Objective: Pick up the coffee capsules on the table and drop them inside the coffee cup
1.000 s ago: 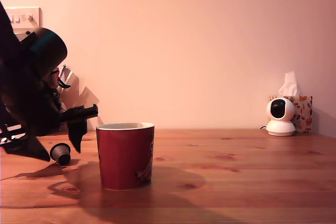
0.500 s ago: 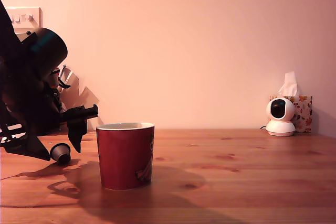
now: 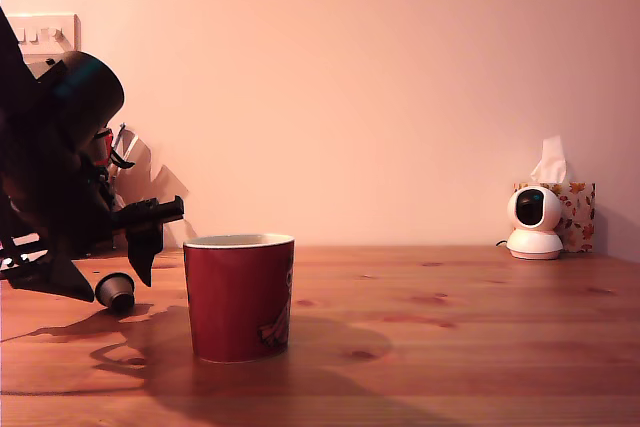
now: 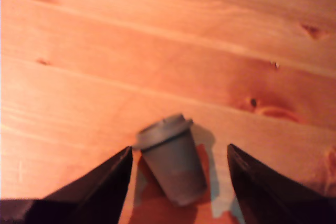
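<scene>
Over at the exterior view's left, the black claw [image 3: 105, 277] hangs low over the reddish-brown wooden desk [image 3: 450, 347], its two dark pointed fingers spread wide and holding nothing. Between them lies a small grey tapered coffee capsule [image 4: 172, 158], tipped on its side on the wood. From the wrist view, one finger [image 4: 100, 190] sits just beside the capsule's rimmed end, perhaps brushing it, while the other finger [image 4: 273, 192] stands clear of it with bare grain showing in the gap. In the exterior view the same capsule [image 3: 115, 291] rests near the claw's lower tip, its flat face turned toward the room.

The wide red coffee cup with the cream rim [image 3: 239, 295] stands upright just to the exterior view's right of the claw, near the capsule but not touching it. I cannot see into it from here, so whether anything is already inside is unknown. I can find only this one capsule.

To my eye the step in hand is the approach to a grasp: the claw is lined up around the capsule but not yet closed. The next move calls for pinching the fingers in on the capsule's sides. Lying tilted and off-centre as it is, it could roll or skid away as the nearer finger meets it first. Then comes a lift high enough to clear the rim of the cup.
</scene>
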Controlling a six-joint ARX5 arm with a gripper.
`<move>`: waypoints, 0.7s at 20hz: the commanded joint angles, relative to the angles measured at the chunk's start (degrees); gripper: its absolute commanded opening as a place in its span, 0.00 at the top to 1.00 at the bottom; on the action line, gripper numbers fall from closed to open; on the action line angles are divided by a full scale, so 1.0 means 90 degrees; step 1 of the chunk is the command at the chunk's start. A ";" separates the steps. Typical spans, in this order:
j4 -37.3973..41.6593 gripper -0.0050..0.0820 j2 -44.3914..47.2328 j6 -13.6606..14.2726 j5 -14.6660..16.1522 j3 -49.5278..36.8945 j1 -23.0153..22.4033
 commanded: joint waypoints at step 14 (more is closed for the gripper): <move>-0.0002 0.56 0.0311 0.0036 0.0083 0.0022 0.0024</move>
